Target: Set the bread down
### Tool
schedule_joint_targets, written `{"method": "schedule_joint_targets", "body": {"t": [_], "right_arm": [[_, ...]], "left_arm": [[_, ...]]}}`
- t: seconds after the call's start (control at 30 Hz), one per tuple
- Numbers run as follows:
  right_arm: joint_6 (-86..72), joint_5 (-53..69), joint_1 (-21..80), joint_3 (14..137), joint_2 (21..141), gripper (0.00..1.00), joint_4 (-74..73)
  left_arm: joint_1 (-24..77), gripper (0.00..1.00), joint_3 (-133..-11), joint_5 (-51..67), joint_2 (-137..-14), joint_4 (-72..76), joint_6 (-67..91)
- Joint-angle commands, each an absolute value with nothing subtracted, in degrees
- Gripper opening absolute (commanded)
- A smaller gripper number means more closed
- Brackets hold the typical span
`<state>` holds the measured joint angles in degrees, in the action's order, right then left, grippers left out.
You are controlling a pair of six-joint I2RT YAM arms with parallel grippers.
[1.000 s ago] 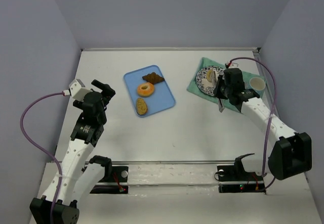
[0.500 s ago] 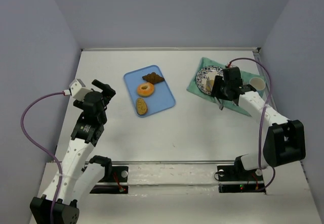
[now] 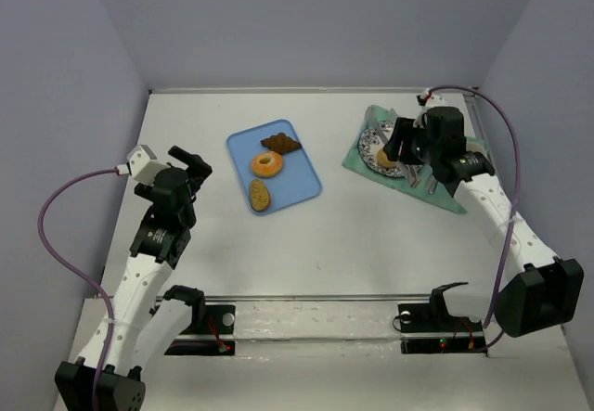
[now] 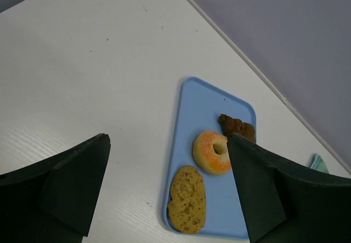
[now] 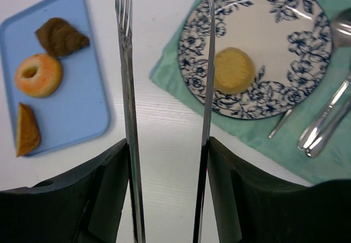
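White table (image 3: 353,235) takes up most of what we see, and on it a blue tray (image 3: 302,181) lies left of centre with a green cloth (image 5: 247,136) well apart to its right. A blue-flowered plate (image 5: 263,32) sits on the cloth, and the bread (image 5: 233,70) lies on that plate, a little left of its middle. The right gripper (image 5: 167,12) hangs above the plate's left rim with its long metal blades spread and nothing between them, the bread just outside the right-hand blade. The left gripper (image 4: 167,139) is likewise released, its dark fingers wide apart over bare table near the tray. On the tray we find a doughnut (image 3: 267,163), a brown pastry (image 3: 279,142) and a toasted slice (image 3: 260,195), the first two touching. Cutlery (image 5: 323,117) rests on the cloth beside the plate — how many pieces we cannot tell, since the wrist view cuts them off. From above, the right arm hides the cloth's right half.
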<state>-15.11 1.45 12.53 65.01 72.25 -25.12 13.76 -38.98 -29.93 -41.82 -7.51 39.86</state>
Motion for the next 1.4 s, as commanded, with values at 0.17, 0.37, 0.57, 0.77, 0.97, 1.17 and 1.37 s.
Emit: {"method": "schedule_joint_targets", "body": {"t": [0.17,0.37,0.57,0.77,0.97,1.17,1.37], "right_arm": [[-13.0,16.3,31.4,68.0,77.9,0.59,-21.4],[-16.8,15.7,41.2,71.4,88.3,0.58,-19.6],[-19.0,17.4,44.3,74.6,95.9,0.57,-18.6],[-19.1,19.8,45.5,77.3,100.5,0.55,-18.7],[-19.5,19.3,45.5,77.3,101.3,0.30,-18.6],[-19.6,9.7,45.5,75.9,97.0,0.08,-18.8],[-21.7,1.3,39.7,70.9,88.2,0.07,-19.0]], "left_arm": [[13.4,0.99,-38.8,-29.5,-41.8,-4.8,39.6],[13.4,0.99,-38.4,-28.7,-41.9,-4.0,39.6],[13.4,0.99,-38.2,-28.3,-41.6,-3.8,39.4],[13.4,0.99,-38.1,-28.2,-41.2,-3.8,39.4],[13.4,0.99,-38.0,-28.5,-40.4,-4.0,39.5],[13.4,0.99,-38.1,-28.6,-40.3,-4.1,39.5],[13.4,0.99,-38.1,-28.8,-40.3,-4.2,39.6]]}}
